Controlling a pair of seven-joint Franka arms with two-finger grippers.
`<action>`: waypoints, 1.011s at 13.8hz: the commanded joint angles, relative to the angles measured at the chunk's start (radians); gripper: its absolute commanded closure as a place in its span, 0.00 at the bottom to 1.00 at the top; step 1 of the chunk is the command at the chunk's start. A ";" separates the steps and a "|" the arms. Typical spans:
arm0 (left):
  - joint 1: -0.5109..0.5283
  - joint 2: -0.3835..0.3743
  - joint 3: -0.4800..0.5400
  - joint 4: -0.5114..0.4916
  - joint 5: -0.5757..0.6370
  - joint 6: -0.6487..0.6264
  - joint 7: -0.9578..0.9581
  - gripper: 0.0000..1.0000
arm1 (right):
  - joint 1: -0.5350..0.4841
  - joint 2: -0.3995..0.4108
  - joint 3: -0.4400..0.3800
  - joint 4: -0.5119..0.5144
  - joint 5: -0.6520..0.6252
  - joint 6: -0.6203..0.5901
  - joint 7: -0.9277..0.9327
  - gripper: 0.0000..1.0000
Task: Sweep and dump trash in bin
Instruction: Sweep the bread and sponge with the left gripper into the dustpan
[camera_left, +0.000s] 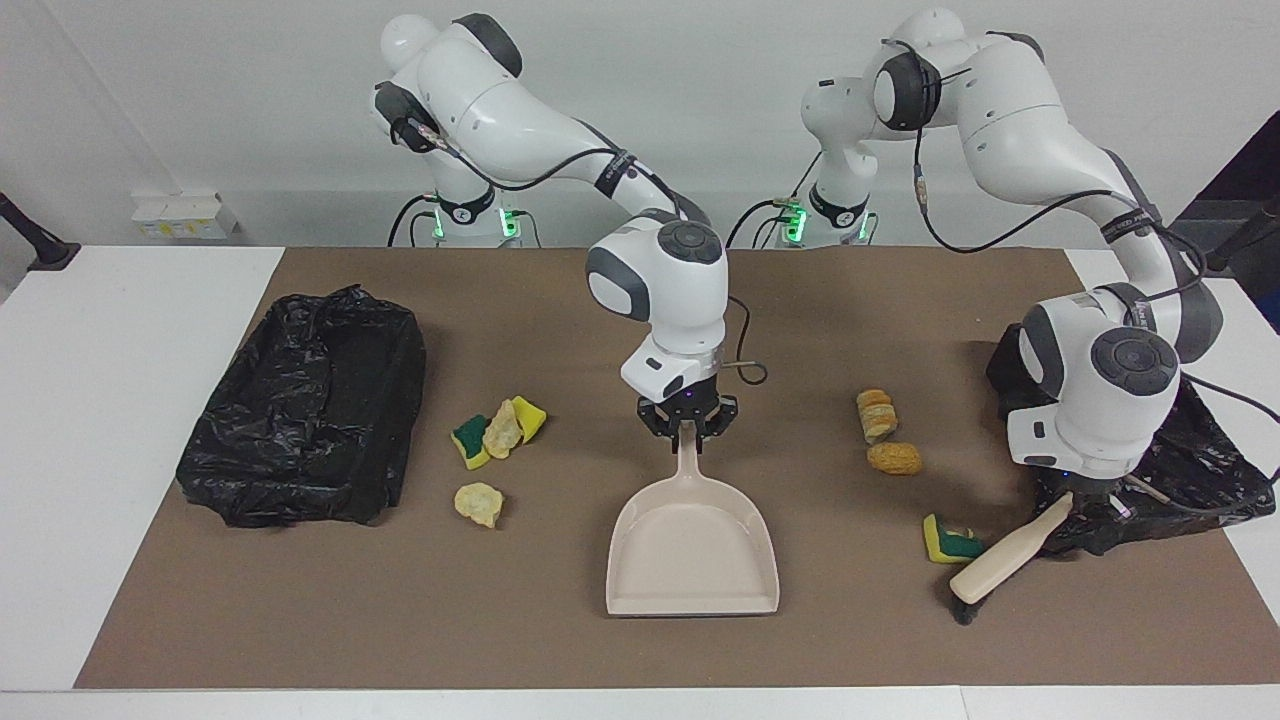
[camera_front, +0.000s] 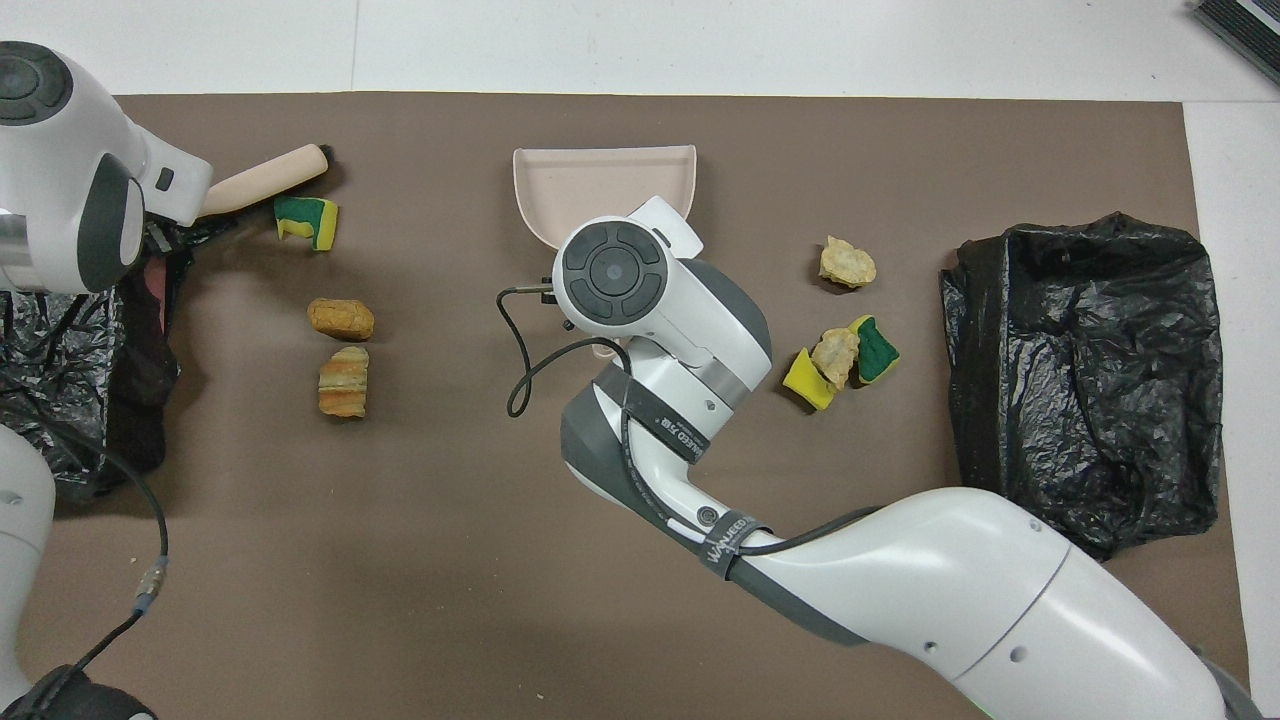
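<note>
Sweep not begun: right tool (camera_left: 688, 425) clamps the beige plastic dustpan (camera_left: 693, 555) handle at frame centre; left tool (camera_left: 1085, 500) grips the cream-handled brush (camera_left: 1005, 562), lower right. Next we draw the yellow-green sponge piece (camera_left: 948, 540) toward the pan.

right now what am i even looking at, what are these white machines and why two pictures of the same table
These are two white robot arms at a table covered with a brown mat. One picture looks at them from across the table; the other looks down from above their own end, so the sides appear swapped.

The right arm's end effector grips the handle of a beige dustpan lying flat mid-table. The left arm's end effector holds a small brush by its pale handle, low over the mat beside a yellow-green sponge piece.

Scattered on the mat is the trash: more sponge pieces and bread-like lumps. A bin lined with a black bag sits at the right arm's end, and another black bag at the left arm's end.
</note>
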 joint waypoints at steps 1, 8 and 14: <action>-0.030 -0.103 0.001 -0.134 0.016 -0.038 -0.008 1.00 | -0.055 -0.137 0.035 -0.106 0.025 -0.069 -0.108 1.00; -0.133 -0.275 -0.007 -0.368 0.009 -0.148 -0.308 1.00 | -0.107 -0.462 0.025 -0.517 0.259 -0.034 -0.623 1.00; -0.169 -0.386 -0.059 -0.467 -0.062 -0.231 -0.431 1.00 | -0.115 -0.495 0.015 -0.613 0.359 0.040 -1.211 1.00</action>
